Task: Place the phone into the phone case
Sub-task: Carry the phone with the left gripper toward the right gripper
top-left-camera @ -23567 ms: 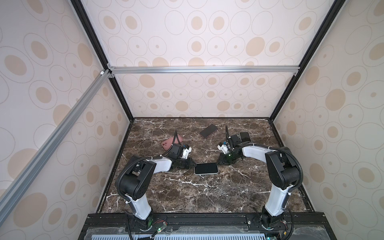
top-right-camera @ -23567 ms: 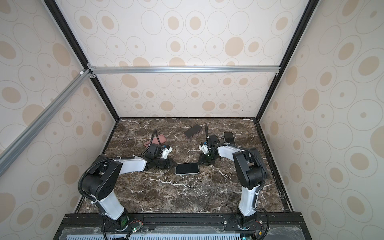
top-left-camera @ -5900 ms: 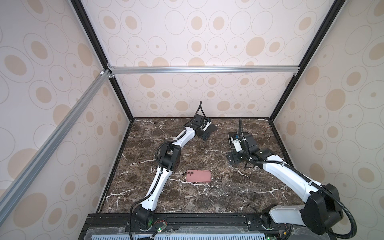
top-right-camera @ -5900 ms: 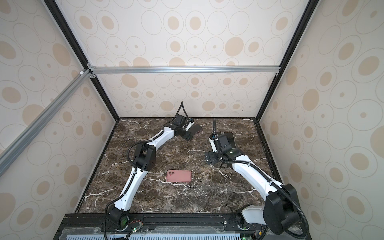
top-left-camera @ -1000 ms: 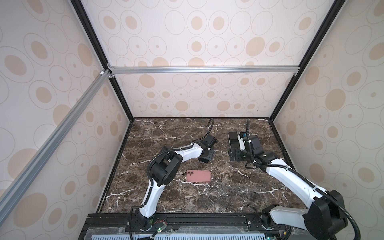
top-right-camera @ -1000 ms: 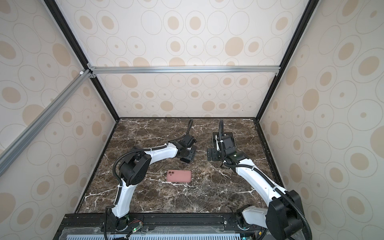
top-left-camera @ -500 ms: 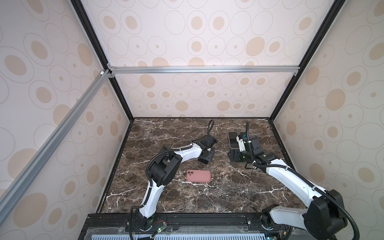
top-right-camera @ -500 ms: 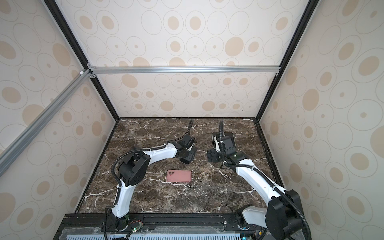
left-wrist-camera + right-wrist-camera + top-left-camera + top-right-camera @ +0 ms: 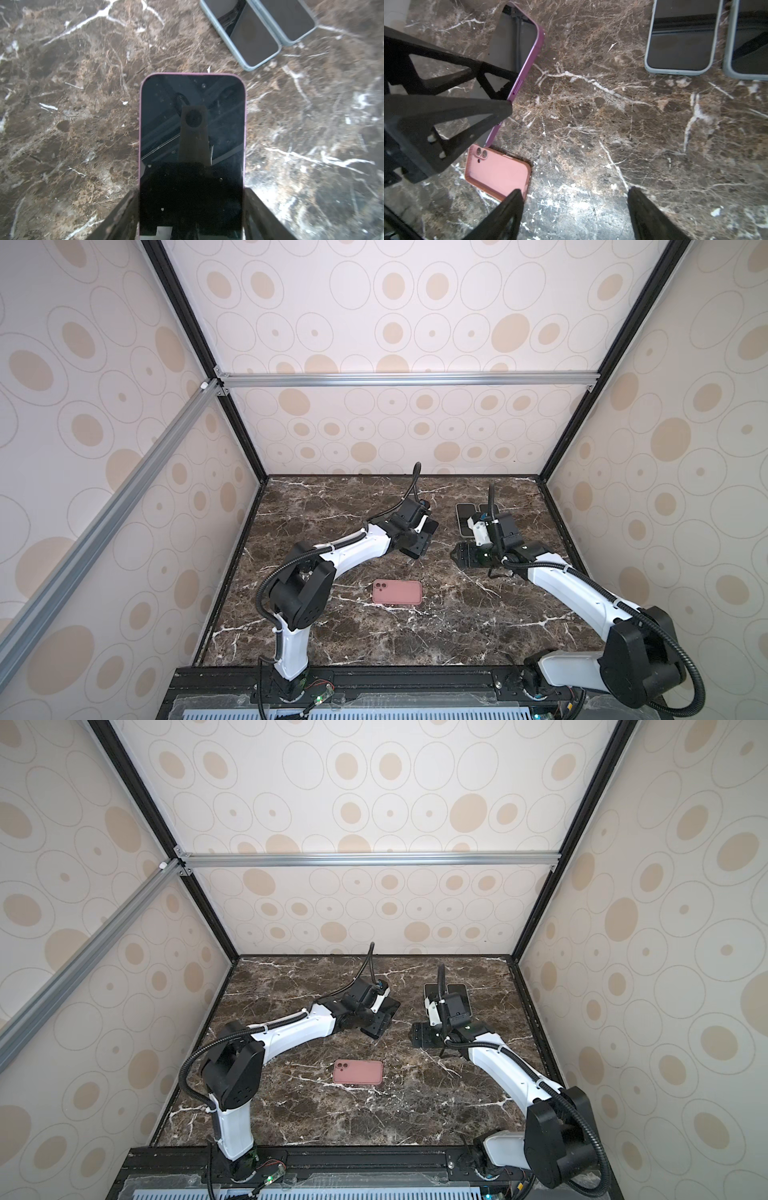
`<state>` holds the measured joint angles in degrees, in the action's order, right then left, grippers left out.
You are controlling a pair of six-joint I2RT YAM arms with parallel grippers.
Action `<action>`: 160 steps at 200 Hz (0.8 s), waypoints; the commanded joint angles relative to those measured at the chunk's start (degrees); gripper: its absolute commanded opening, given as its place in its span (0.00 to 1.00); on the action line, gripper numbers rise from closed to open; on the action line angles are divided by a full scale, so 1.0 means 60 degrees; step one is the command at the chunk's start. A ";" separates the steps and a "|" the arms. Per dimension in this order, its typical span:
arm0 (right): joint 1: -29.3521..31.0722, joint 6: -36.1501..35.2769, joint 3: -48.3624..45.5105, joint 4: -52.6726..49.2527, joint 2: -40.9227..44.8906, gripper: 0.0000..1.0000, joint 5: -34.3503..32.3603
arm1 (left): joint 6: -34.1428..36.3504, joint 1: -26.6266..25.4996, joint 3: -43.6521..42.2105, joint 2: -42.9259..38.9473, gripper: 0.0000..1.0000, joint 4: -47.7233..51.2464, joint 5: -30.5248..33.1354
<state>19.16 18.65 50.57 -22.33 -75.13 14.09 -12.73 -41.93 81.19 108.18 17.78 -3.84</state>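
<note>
The left pincer (image 9: 190, 193), clamped on the purple phone (image 9: 192, 124), has brought it much closer, just behind the pink case (image 9: 397, 592). The right pincer (image 9: 574, 190), jaws apart and empty, waits right of the case. I'd guess a handover comes next.

Circle-patterned beige walls (image 9: 395, 323) enclose a brown, seemingly marble floor (image 9: 436, 635)

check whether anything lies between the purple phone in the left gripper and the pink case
Nothing visible does. Only bare marble lies between the purple phone, held by the left gripper, and the pink case. The two other phones and the open right gripper are off that path.
</note>
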 commanded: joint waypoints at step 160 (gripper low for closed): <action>-0.0483 0.2699 -0.0013 0.3567 -0.0711 0.54 0.4044 | -0.0268 0.0142 -0.2955 -0.2444 0.09 -0.4387 -0.2613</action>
<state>16.38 33.91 50.33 -2.61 -78.76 37.52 -13.80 -41.41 63.20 95.81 -3.05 -17.98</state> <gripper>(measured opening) 0.562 0.716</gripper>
